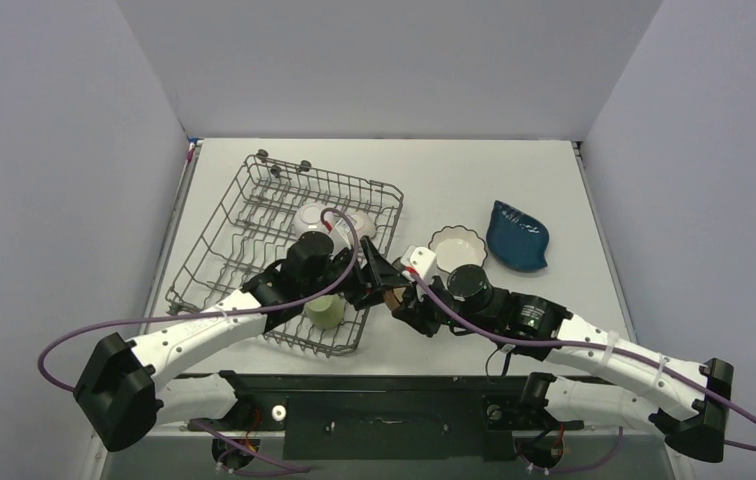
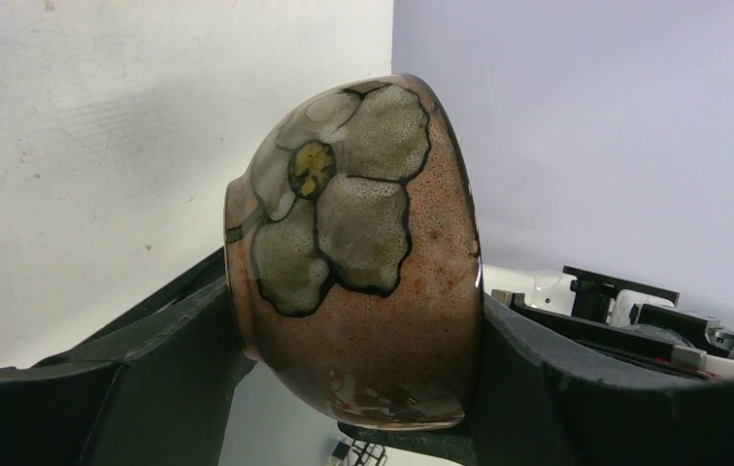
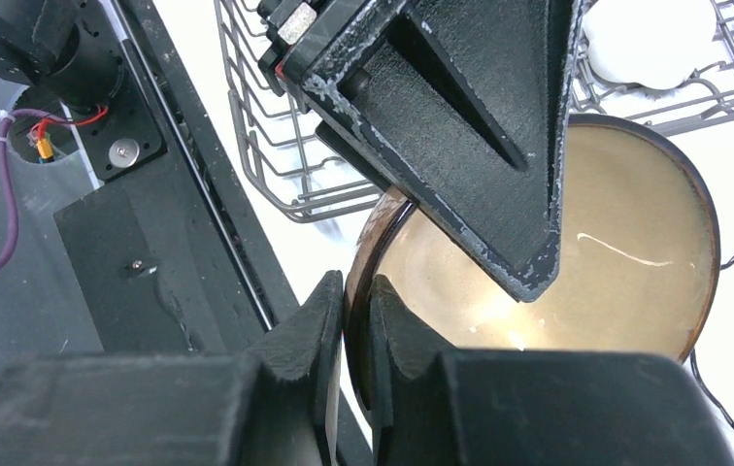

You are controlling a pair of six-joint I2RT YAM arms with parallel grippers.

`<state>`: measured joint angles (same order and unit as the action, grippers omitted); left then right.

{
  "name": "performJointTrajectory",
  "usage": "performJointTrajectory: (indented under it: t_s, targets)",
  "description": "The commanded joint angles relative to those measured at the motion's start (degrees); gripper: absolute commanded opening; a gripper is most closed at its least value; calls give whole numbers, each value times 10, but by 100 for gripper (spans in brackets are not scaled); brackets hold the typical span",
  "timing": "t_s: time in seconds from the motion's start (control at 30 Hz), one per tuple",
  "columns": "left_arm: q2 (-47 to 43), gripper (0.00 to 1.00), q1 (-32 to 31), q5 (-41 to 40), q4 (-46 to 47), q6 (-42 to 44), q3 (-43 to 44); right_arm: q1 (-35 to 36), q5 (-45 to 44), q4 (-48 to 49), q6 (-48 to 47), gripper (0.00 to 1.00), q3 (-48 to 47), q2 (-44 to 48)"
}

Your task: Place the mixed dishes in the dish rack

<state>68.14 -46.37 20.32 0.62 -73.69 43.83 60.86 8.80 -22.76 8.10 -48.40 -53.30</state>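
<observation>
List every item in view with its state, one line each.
brown flower-painted bowl with cream inside, on edge, held from both sides
left gripper, shut across the bowl, foot to rim
right gripper, shut on the bowl's rim
grey wire dish rack, partly loaded
plain white bowl, in the rack
light green mug, in the rack
white scalloped bowl, on the table, unloaded
dark blue irregular dish, on the table, unloaded

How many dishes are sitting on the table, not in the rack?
2: the white scalloped bowl just right of the dish rack, and the dark blue dish beside it, farther right. The brown bowl is pinched in the right gripper; the arms may hide others.
</observation>
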Motion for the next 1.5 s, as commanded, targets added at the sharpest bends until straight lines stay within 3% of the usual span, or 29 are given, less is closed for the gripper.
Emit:
performJointTrajectory:
  t_s: [0.0, 0.07, 0.67, 0.9, 1.13, 1.2, 1.47]
  targets:
    - [-41, 11, 8, 9, 58, 30, -1, 2, -19, 76, -9, 8, -36, -1]
    - [-47, 0, 14, 11, 59, 30, -2, 3, -17, 79, -14, 11, -36, -4]
    - [-146, 0, 56, -31, 2, 67, -13, 4, -14, 101, -42, 41, -63, -34]
    - [-189, 0, 126, -59, -143, 158, 24, 3, -45, 98, 15, 50, -91, -1]
    - [-195, 0, 152, -202, -345, 322, 119, -8, -143, 32, 50, 49, -114, 36]
    - [-195, 0, 160, -239, -404, 356, 143, -22, -145, 30, 54, 49, -102, 51]
    - [-170, 0, 226, -320, -490, 464, 223, -90, -104, 36, 70, 48, -50, 95]
